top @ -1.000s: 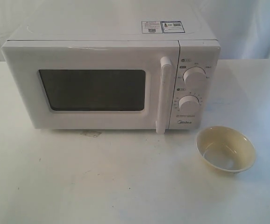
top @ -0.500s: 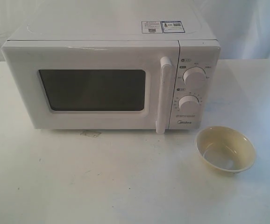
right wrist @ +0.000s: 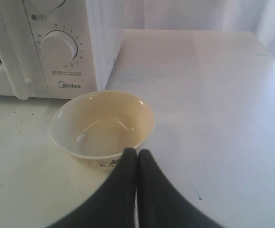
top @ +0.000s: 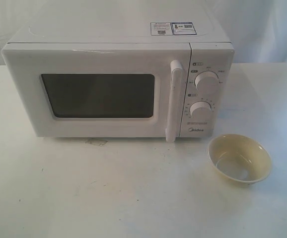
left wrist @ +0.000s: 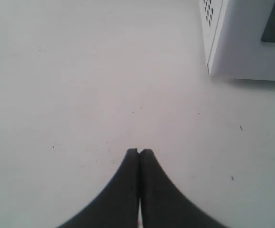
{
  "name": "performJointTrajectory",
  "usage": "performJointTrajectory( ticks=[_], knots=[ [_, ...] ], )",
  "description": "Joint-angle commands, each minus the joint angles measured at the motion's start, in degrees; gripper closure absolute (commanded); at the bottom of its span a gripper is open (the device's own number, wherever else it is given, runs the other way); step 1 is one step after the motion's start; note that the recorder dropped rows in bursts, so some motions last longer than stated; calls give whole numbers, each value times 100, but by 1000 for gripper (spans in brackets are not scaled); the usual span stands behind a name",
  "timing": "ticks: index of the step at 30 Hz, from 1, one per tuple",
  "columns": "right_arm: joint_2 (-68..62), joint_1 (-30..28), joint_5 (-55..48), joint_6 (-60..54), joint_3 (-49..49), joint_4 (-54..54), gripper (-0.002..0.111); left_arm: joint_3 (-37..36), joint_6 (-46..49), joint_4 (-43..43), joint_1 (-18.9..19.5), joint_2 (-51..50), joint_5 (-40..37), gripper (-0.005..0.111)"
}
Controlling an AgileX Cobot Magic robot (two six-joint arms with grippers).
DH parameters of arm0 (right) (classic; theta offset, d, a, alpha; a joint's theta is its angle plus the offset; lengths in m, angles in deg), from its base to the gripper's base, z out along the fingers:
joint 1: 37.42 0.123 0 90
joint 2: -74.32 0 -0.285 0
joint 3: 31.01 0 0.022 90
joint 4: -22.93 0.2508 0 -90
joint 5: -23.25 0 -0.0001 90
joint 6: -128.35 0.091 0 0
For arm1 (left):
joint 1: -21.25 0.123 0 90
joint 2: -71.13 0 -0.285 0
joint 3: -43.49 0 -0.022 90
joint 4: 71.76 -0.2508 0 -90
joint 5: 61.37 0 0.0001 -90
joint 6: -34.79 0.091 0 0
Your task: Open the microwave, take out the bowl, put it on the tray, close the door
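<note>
The white Midea microwave [top: 118, 89] stands on the table with its door [top: 96, 94] shut, the vertical bar handle [top: 174, 101] beside the two knobs. The cream-beige bowl [top: 239, 158] sits empty and upright on the table, in front of and to the right of the control panel; it also shows in the right wrist view, bowl [right wrist: 103, 128]. My right gripper [right wrist: 137, 152] is shut above the table, well back from the bowl, holding nothing. My left gripper [left wrist: 139, 152] is shut over bare table, apart from the microwave's corner [left wrist: 232, 42]. Neither arm appears in the exterior view. No tray is in view.
The white table [top: 133, 198] stretches out in front of the microwave and to its right. A small stain [top: 97, 142] marks the table below the door. White cloth hangs behind the table.
</note>
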Motion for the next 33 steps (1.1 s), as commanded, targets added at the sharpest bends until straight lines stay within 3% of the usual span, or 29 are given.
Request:
performJointTrajectory(
  ticks=[1, 10, 33],
  knots=[
    [36, -27, 35, 14, -29, 0, 108, -29, -76, 100, -178, 24, -35, 107],
    [36, -27, 35, 14, -29, 0, 108, -29, -580, 109, -331, 24, -18, 107],
    [36, -27, 35, 14, -29, 0, 108, -29, -580, 109, -331, 24, -18, 107]
  ],
)
